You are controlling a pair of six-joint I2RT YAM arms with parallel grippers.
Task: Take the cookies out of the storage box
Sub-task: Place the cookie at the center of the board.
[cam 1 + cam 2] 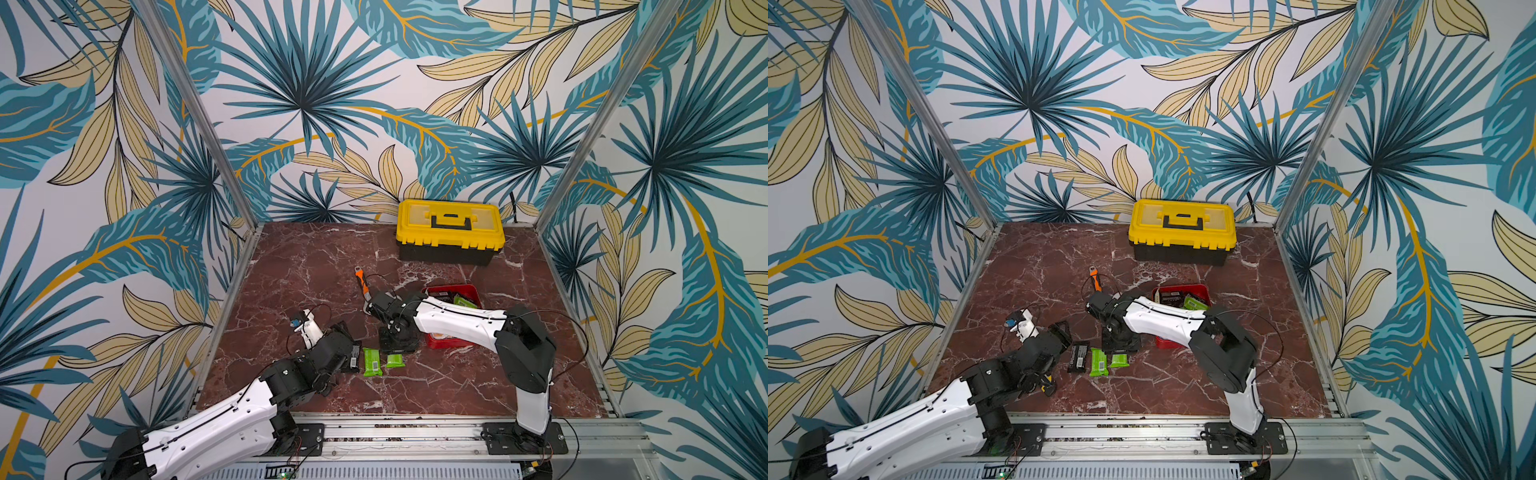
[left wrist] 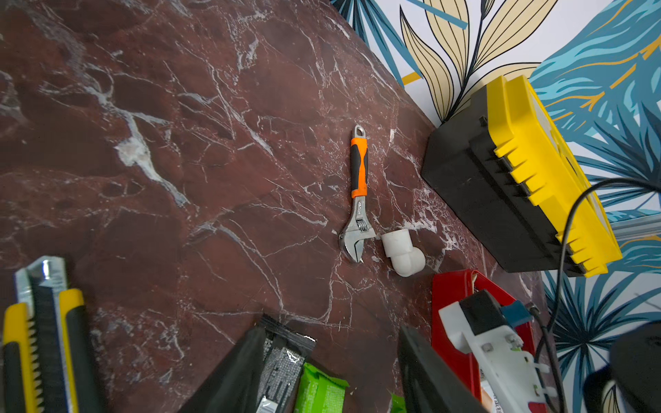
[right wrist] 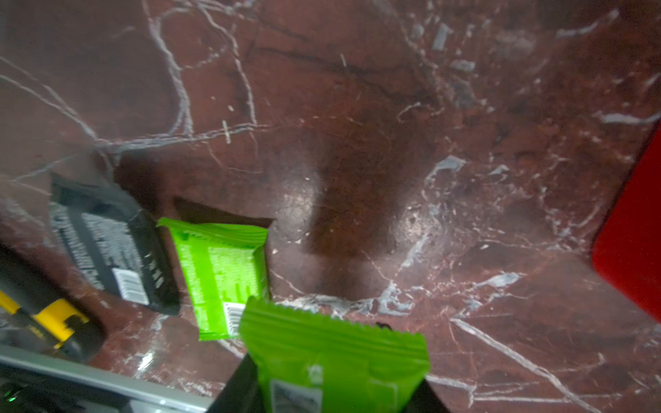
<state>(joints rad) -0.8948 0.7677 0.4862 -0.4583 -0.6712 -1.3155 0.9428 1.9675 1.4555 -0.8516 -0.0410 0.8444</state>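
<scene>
The red storage box (image 1: 451,286) (image 1: 1179,286) sits right of centre, partly hidden by my right arm. A green cookie packet (image 1: 465,300) and a black one (image 1: 440,296) show inside it. On the table left of the box lie a black packet (image 1: 1079,357) (image 2: 282,357) and a green packet (image 1: 1099,362) (image 3: 218,271). My right gripper (image 3: 332,386) (image 1: 397,343) points down, shut on another green packet (image 3: 332,357) (image 1: 395,360) low beside them. My left gripper (image 2: 331,332) (image 1: 1061,332) is open over the black and green packets, holding nothing.
A yellow-and-black toolbox (image 1: 451,230) stands at the back wall. An orange-handled wrench (image 2: 358,171) and a white pipe elbow (image 2: 402,252) lie behind the packets. A yellow utility knife (image 2: 43,339) (image 1: 1048,380) lies by my left arm. A metal rail (image 1: 415,432) edges the front.
</scene>
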